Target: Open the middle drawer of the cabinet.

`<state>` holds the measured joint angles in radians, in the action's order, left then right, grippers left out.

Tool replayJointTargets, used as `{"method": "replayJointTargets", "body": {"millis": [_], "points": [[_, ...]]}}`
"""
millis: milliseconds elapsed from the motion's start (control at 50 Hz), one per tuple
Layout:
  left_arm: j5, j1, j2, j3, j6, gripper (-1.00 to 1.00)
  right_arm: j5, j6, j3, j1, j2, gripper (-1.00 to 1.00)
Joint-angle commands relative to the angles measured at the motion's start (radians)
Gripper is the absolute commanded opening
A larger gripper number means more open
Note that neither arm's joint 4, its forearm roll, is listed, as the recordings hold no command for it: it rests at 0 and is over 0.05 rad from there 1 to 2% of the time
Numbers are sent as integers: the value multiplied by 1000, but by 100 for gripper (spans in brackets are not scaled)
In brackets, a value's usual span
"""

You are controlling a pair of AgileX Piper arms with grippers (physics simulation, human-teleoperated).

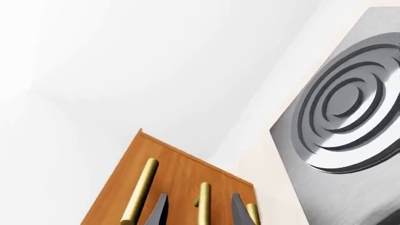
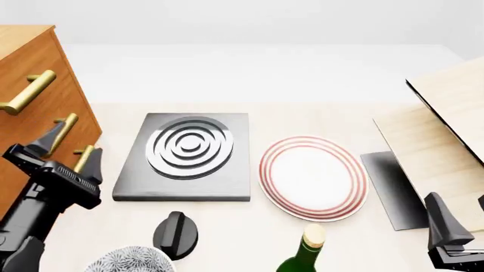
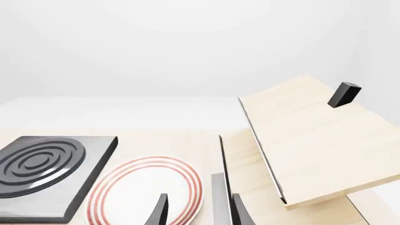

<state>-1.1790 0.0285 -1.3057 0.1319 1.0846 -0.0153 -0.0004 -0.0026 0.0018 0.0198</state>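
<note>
Middle drawer (image 2: 47, 133) of the cabinet (image 2: 30, 73) is found at 9 o'clock of the front view, marked by its brass bar handle (image 2: 63, 130) between the top handle (image 2: 29, 92) and the bottom handle (image 2: 83, 158). The left gripper (image 2: 69, 153) is seen with its jaws spread open, one fingertip beside the middle handle and the other beside the bottom handle; nothing is held. In the left wrist view the middle handle (image 1: 203, 202) is framed between the two dark fingers (image 1: 157, 213), and no contact can be made out.

Toward the centre, a grey burner plate with raised concentric rings (image 2: 189, 156) is laid flat on the table (image 2: 250, 232). At 6 o'clock a black knob (image 2: 176, 233), a patterned bowl rim (image 2: 128, 260) and a green bottle (image 2: 302, 255) are seen. A white plate with red rings (image 2: 314, 177) is placed just right of the burner plate.

At 3 o'clock a pale wooden lidded box (image 2: 446, 113) is seen, its lid raised. The right gripper (image 3: 198, 211) is held at 5 o'clock of the front view, jaws parted and empty, well apart from the cabinet.
</note>
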Motion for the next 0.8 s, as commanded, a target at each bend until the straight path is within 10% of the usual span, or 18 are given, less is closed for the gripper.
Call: {"method": "replayJointTargets", "body": {"millis": [20,800], "points": [[-38,-18,-90,13,36,100,4,0,0,0,-4,100],[-41,-117,-241,85,131,100,4,0,0,0,-4,100]]}}
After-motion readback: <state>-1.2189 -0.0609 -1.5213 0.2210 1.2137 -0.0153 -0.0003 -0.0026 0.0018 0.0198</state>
